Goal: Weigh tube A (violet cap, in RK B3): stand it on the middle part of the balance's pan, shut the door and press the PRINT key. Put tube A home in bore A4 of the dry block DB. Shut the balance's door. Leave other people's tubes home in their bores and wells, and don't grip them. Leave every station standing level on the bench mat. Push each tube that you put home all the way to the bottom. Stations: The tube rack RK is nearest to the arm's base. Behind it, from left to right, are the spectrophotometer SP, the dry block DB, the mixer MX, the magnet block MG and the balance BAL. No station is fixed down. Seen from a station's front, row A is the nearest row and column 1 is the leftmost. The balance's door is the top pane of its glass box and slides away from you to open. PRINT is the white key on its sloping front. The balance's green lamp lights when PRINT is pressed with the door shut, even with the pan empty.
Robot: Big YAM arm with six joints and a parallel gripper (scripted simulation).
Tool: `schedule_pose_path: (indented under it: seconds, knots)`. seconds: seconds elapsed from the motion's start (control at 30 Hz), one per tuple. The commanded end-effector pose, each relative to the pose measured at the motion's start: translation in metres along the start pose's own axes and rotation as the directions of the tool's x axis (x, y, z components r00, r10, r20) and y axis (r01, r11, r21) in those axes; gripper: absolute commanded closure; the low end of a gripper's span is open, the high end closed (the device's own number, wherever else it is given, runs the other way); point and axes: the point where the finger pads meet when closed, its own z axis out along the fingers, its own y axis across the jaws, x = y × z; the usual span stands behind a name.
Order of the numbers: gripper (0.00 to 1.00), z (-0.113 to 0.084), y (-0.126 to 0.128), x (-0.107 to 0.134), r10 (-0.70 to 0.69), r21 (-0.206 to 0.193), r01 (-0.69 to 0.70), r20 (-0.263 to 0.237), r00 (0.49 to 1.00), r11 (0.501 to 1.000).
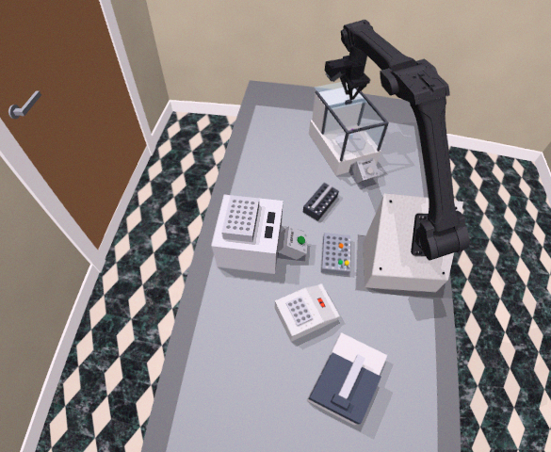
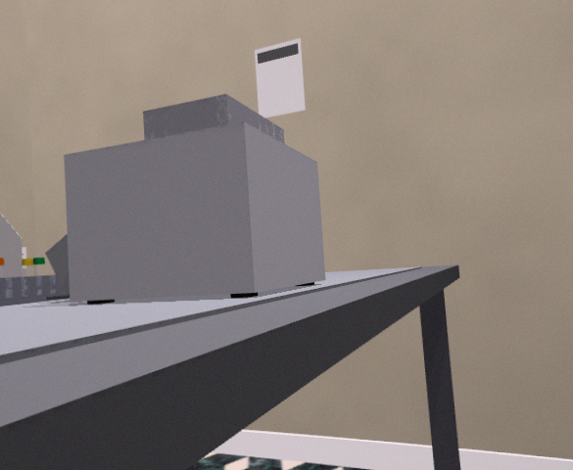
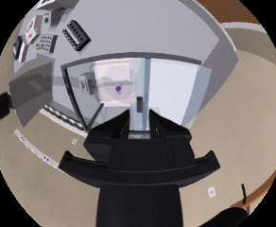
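Tube A's violet cap point(image 3: 118, 88) shows inside the balance, over the round pan point(image 3: 111, 81) point(image 1: 350, 142); the tube's body is hard to make out from above. The balance point(image 1: 330, 147) has its glass door point(image 3: 172, 90) point(image 1: 334, 96) slid to the back, so the front part of the top is open. The door's dark handle point(image 3: 139, 104) lies just ahead of the fingertips. My gripper point(image 3: 139, 112) point(image 1: 349, 98) is partly open and empty, low over the door beside the handle; contact cannot be told. The dry block point(image 1: 310, 326) shows no capped tube. The lamp's state is unclear.
The tube rack point(image 1: 336, 269) holds orange, green and yellow capped tubes. The black magnet block point(image 1: 320, 201) stands near the balance. The mixer point(image 1: 249, 256) and the spectrophotometer point(image 1: 324, 384) stand farther off. The balance's sloping front point(image 1: 359, 173) faces the arm base point(image 1: 401, 277).
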Motion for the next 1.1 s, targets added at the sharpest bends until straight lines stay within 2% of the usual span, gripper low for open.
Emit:
schedule_pose_path:
  seconds: [0.0,0.03,0.07,0.17,0.23,0.3,0.33,0.37,0.47,0.6,0.63,0.77,0.8,1.07]
  knots:
    - [0.70,0.016,-0.003,-0.003,0.002,-0.007,-0.002,-0.006,1.000,1.000]
    - [0.70,0.016,-0.003,-0.003,0.002,-0.007,-0.002,-0.006,1.000,1.000]
    - [0.70,-0.005,-0.021,0.001,-0.008,0.050,0.008,-0.007,1.000,0.999]
    - [0.70,0.021,-0.003,0.002,0.009,-0.004,-0.009,0.000,1.000,1.000]
    - [0.70,0.026,-0.003,-0.002,0.003,-0.007,-0.003,-0.005,1.000,1.000]
    - [0.70,0.024,-0.009,-0.003,-0.002,0.008,0.002,-0.008,1.000,1.000]
    - [0.70,0.031,-0.003,-0.001,0.005,-0.007,-0.005,-0.004,1.000,1.000]
    - [0.70,0.032,-0.003,0.000,0.006,-0.005,-0.006,-0.002,1.000,1.000]
    - [0.70,0.026,-0.010,0.003,0.004,0.018,-0.004,-0.001,1.000,1.000]
    - [0.70,0.026,-0.010,0.003,0.003,0.018,-0.003,-0.001,1.000,1.000]
    - [0.70,0.009,-0.012,-0.001,-0.008,0.036,0.009,-0.005,1.000,0.999]
    - [0.70,0.009,-0.012,-0.001,-0.008,0.036,0.009,-0.005,1.000,0.999]
    - [0.94,0.009,-0.012,-0.001,-0.008,0.036,0.009,-0.005,1.000,0.999]
    - [0.94,0.009,-0.012,-0.001,-0.008,0.036,0.009,-0.005,1.000,0.999]
